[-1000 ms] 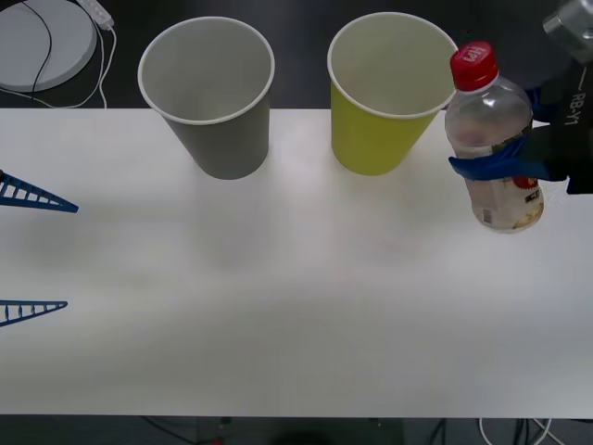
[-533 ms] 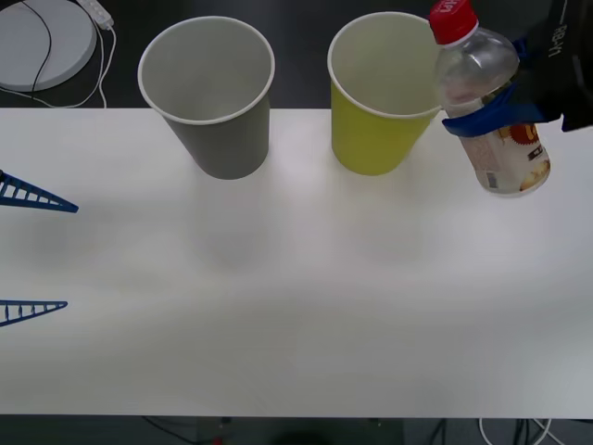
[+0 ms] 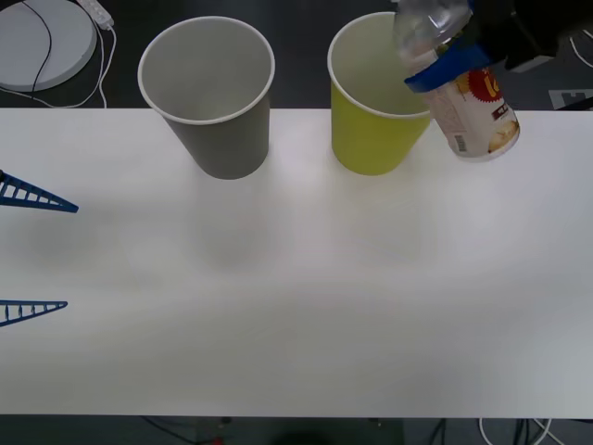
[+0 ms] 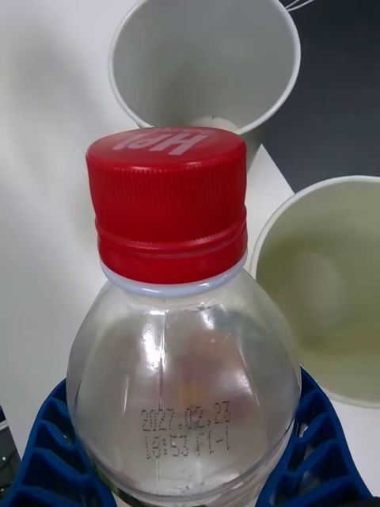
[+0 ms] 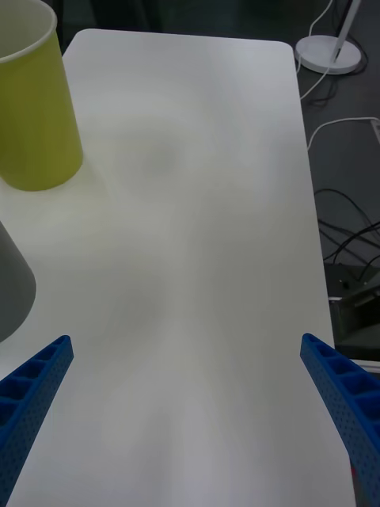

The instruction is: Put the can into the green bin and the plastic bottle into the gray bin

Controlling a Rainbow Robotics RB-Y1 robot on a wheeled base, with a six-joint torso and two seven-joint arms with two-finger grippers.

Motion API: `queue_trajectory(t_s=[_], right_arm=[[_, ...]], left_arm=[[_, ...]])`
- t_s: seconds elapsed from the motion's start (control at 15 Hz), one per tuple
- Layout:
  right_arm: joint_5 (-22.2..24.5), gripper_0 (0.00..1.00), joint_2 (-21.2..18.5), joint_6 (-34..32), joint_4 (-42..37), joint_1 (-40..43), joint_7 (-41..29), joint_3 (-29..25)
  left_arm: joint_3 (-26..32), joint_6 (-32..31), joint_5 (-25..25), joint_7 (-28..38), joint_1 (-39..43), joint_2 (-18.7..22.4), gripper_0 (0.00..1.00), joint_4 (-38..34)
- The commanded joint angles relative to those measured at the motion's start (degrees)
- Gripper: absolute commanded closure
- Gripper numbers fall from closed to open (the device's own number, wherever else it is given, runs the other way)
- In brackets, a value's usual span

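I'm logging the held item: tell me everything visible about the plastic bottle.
The small clear plastic bottle with a red ribbed screw cap looks empty. It bears a beige-white label with red print and a date stamped below its neck. It hangs tilted in the air beside the yellow-green paper cup, clamped in the right tool.

Bare white table (image 3: 306,306) before gray bin (image 3: 208,93), green bin (image 3: 375,93); narrow gap between.

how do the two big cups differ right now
The gray cup stands on the robot's left side of the table with nothing over it; the yellow-green cup stands to its right, and the right end effector holds the bottle lifted and tilted at its rim. Both are upright, same size, white-rimmed and look empty.
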Motion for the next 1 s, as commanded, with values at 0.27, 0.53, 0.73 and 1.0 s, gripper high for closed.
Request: queue_trajectory(t_s=[0.27, 0.53, 0.73, 1.0], right_arm=[[1.2, 1.00, 5.3, -0.5, 11.5, -11.7, 0.0, 9.9], [5.0, 1.00, 12.0, -5.2, 20.6, -17.6, 0.0, 11.8], [8.7, 1.00, 16.0, -5.5, 24.7, -20.3, 0.0, 13.4], [12.6, 1.00, 21.9, -5.5, 31.4, -23.0, 0.0, 13.8]], left_arm=[[0.0, 0.0, 0.0, 0.0, 0.0, 0.0, 0.00, 0.0], [0.0, 0.0, 0.0, 0.0, 0.0, 0.0, 0.00, 0.0], [0.0, 0.0, 0.0, 0.0, 0.0, 0.0, 0.00, 0.0], [0.0, 0.0, 0.0, 0.0, 0.0, 0.0, 0.00, 0.0]])
